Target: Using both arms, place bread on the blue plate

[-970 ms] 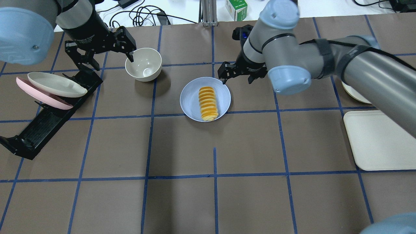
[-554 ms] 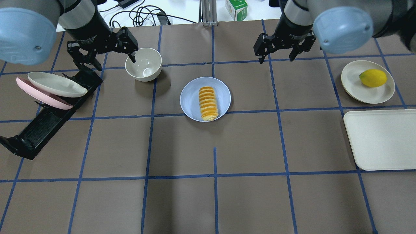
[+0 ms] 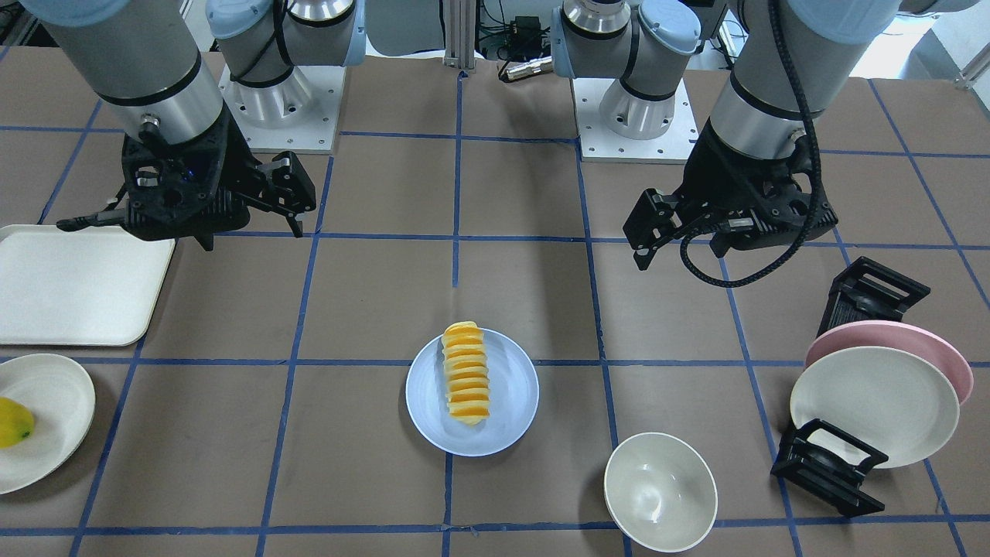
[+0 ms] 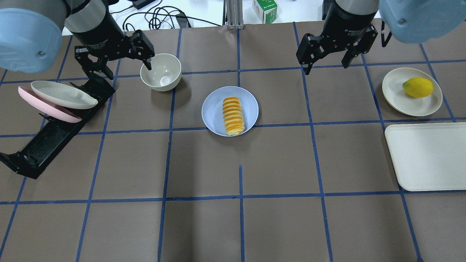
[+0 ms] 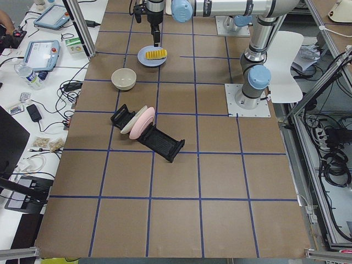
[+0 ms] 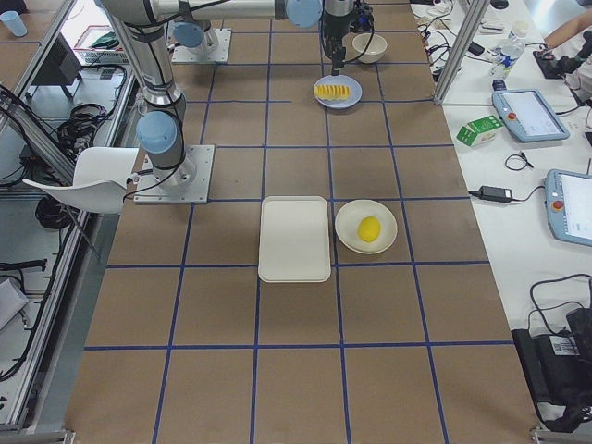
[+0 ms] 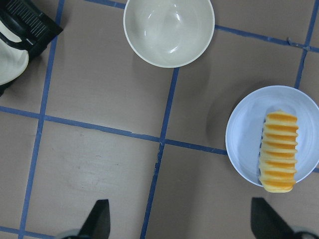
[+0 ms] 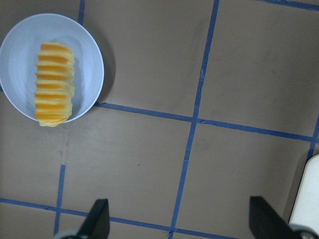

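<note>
Bread [image 4: 233, 115] lies lengthwise on the blue plate [image 4: 213, 109] at mid-tabletop, placement judged complete; left claw [image 4: 128, 71] and right claw [image 4: 326, 65] both spread wide, empty, hovering well apart from the plate; next move judged: park both arms, minding the bowl [image 4: 161, 72].

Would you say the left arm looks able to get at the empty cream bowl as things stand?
Probably yes: the left end effector hangs open and empty above the table, and the bowl stands in the open with nothing over it.
</note>
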Controlling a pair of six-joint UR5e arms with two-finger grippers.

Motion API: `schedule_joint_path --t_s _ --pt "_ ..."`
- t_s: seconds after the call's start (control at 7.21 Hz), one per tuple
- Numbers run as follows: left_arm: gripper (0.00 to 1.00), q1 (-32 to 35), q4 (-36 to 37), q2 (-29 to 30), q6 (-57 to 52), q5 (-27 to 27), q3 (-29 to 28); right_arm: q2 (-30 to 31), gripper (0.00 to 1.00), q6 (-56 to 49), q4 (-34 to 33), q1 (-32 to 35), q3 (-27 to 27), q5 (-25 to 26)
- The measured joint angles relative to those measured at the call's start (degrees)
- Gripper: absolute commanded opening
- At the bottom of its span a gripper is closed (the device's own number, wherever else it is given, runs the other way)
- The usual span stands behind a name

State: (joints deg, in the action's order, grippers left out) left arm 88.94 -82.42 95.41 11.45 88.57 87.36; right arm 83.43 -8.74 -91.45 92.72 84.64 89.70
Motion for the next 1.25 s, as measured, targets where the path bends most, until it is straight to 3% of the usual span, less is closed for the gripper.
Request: schedule_joint_path --t_s 0.28,1.25 --pt "1.0 0.0 -0.1 0.1 -0.1 0.0 0.0 0.6 1.0 -1.7 -1.6 0.1 1.8 3.0" --pt "1.0 0.6 -0.1 0.0 0.0 0.2 0.0 0.7 1.0 0.5 -2.4 -0.5 3.5 0.4"
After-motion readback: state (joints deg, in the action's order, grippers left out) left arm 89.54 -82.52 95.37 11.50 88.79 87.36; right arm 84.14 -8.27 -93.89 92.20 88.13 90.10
